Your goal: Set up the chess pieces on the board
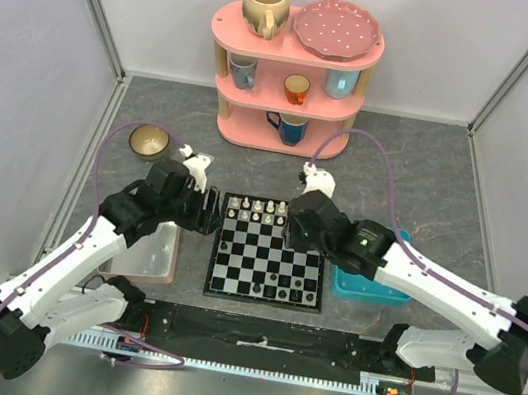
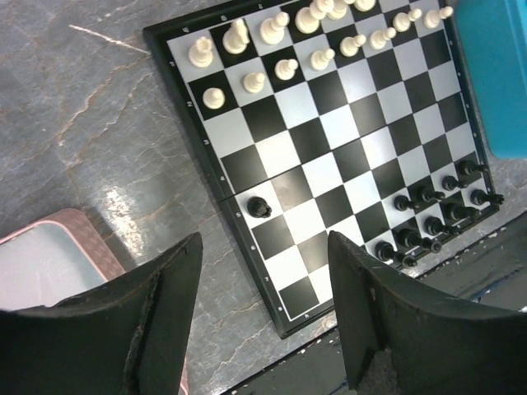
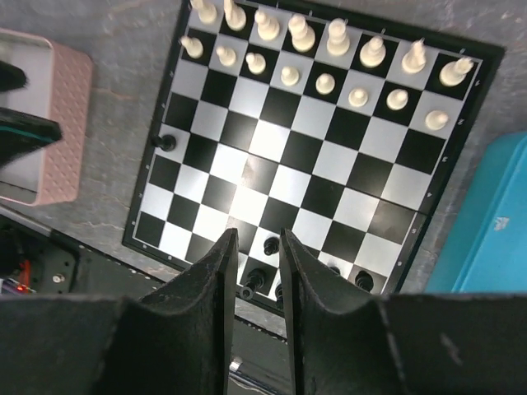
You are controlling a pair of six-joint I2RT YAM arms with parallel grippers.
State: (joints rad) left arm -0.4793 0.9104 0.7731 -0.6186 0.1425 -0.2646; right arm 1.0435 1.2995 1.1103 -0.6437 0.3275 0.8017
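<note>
Top external: fixed, high behind both arm bases, angled down and forward across the grey marbled tabletop [image 1: 430, 175].

Left wrist: close and low, looking past the left gripper's black fingers [image 2: 165, 304] from beyond the left edge of the flat black-and-white checked board [image 2: 329, 148].

Right wrist: higher, looking almost straight down. Right gripper's black fingers [image 3: 206, 304] at frame bottom, most of the board framed.

All three views share the board. Both wrist views catch the teal plastic tray [image 2: 498, 74].

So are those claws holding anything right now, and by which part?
Left claw holds nothing. Right claw holds nothing.
</note>
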